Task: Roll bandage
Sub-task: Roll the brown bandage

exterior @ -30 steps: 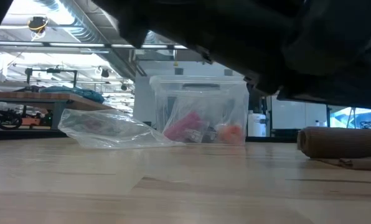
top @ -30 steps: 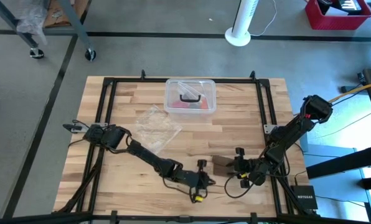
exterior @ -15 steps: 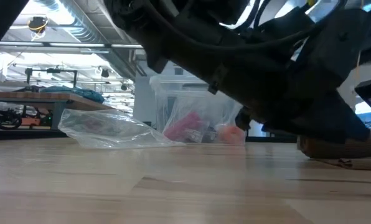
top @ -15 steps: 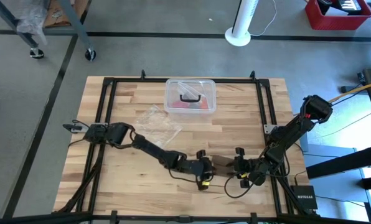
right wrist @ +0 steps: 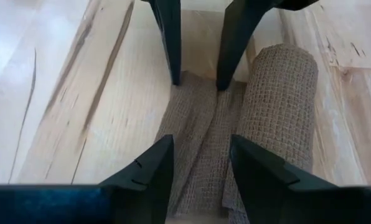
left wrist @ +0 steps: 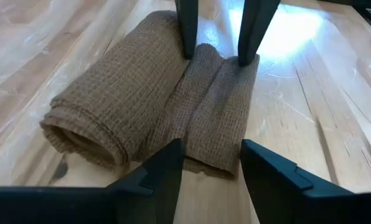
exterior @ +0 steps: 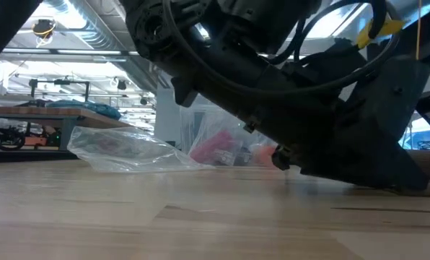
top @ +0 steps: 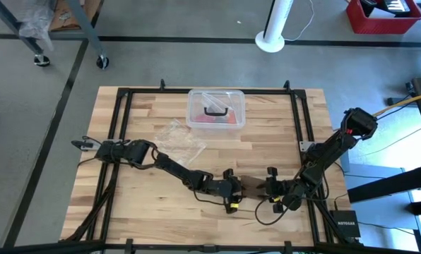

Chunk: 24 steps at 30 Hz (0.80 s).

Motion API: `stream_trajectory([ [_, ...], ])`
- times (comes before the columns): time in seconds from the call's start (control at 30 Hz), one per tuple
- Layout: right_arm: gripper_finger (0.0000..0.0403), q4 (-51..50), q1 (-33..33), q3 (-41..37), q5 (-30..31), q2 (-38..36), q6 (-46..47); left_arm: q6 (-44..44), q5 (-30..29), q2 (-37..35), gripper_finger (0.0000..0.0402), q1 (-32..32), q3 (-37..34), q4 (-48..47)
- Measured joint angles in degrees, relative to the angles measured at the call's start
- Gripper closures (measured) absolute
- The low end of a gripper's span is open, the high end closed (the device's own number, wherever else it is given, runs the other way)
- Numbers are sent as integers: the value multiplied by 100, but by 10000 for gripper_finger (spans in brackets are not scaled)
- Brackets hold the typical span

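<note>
The brown bandage lies near the table's front middle, mostly wound into a roll. Its flat tail is spread on the wood on the roll's near side. My left gripper is open at the tail's left edge. My right gripper is open at the tail's right edge and faces the left one. In the low view the left arm hides the bandage. My left gripper sets its two open fingertips on the tail's left side edge, slanting down from the table's left; nothing is pinched and the tail lies flat. My right gripper holds its two open fingertips just above the tail's right side edge, slanting down from the table's right, with the cloth flat beneath it.
A clear plastic box with a black handle stands at the far middle. A clear plastic bag lies left of centre. Black frame rails run along the table's sides. Bare wood lies on the bandage's near side.
My left gripper has gone toward the table's far edge and down to the bandage's tail, rolling its wrist as it went. In the low view its arm now stands in front of the roll. The bandage has stayed where it was.
</note>
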Motion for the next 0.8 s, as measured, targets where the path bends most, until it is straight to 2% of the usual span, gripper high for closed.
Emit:
stream_trajectory([
  [0.13,243,0,0,0,3,0,0,153,14,13,256,0,-2,146],
  [0.27,243,-2,0,0,4,0,-2,425,246,15,289,-17,-5,190],
  [0.53,243,-2,0,0,7,0,0,439,335,15,353,-48,-5,165],
  [0.8,243,-10,0,0,7,0,54,679,369,15,381,-130,-7,230],
])
